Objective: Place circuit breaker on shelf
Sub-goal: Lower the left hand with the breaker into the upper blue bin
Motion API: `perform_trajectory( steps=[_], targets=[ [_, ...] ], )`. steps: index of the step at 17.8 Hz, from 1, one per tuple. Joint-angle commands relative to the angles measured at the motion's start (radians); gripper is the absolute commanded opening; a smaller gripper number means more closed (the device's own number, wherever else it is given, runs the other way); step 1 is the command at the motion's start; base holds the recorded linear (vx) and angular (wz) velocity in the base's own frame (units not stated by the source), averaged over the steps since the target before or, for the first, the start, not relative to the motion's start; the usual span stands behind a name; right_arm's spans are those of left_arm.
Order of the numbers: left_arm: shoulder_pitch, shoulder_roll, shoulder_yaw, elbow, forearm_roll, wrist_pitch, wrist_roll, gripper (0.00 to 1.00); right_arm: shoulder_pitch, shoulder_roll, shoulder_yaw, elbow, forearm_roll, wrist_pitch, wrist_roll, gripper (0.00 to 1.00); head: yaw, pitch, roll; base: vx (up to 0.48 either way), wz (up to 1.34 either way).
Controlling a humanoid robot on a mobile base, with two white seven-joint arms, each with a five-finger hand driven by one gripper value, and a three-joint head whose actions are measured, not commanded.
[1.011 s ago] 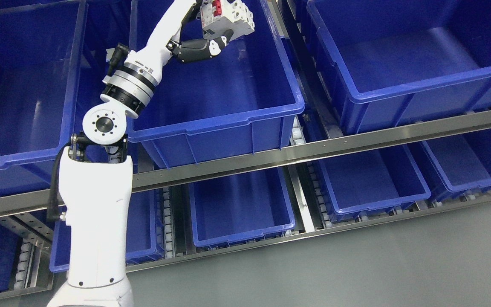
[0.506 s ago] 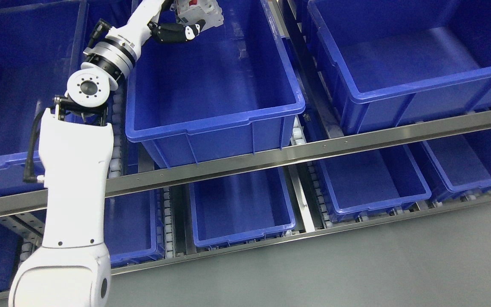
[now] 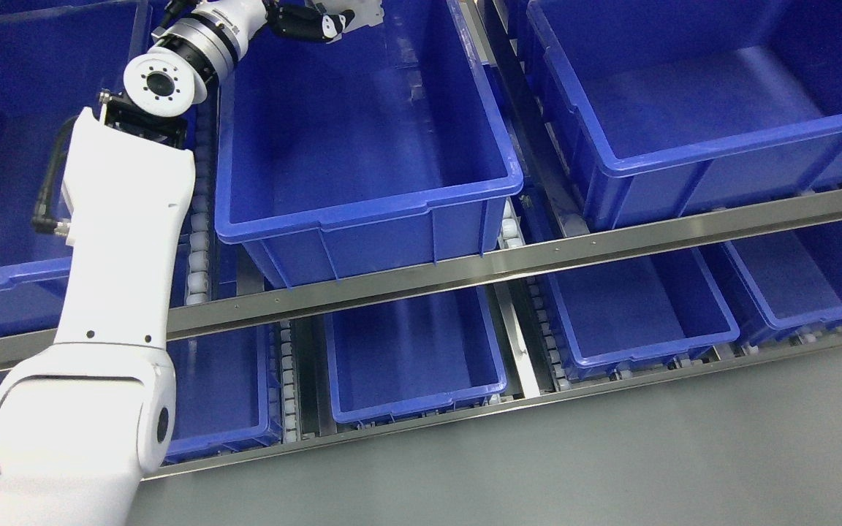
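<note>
Head view: one white jointed robot arm [image 3: 125,219], entering from the lower left, reaching up over the upper shelf tier. Left hand [image 3: 311,20], black fingers with white tips, at the top edge of the picture, fingers curled on a white plastic circuit breaker [image 3: 362,13], mostly cut off by the frame. Breaker held above the far end of the middle large blue plastic bin [image 3: 362,201]. Stainless steel shelf rail [image 3: 538,256] running across beneath the upper bins. Lower tier: smaller blue plastic bins [image 3: 414,365] on roller tracks. Grey floor [image 3: 611,460] in front.
</note>
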Motion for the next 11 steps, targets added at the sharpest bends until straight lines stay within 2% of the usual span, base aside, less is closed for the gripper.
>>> perform_trajectory(
  steps=[1,6,11],
  targets=[
    [-0.043,-0.055,-0.152,0.414,-0.008,-0.01,0.033,0.17,0.0,-0.017,0.0,0.0,0.0,0.0,0.0,1.0,0.0,0.0,0.0,0.0,0.0],
    [-0.043,-0.074,-0.222,0.491,-0.008,-0.008,0.04,0.17,0.0,-0.017,0.0,0.0,0.0,0.0,0.0,1.0,0.0,0.0,0.0,0.0,0.0],
    [-0.043,-0.075,-0.235,0.495,-0.006,-0.008,0.065,0.29,0.0,-0.017,0.0,0.0,0.0,0.0,0.0,1.0,0.0,0.0,0.0,0.0,0.0]
  ],
)
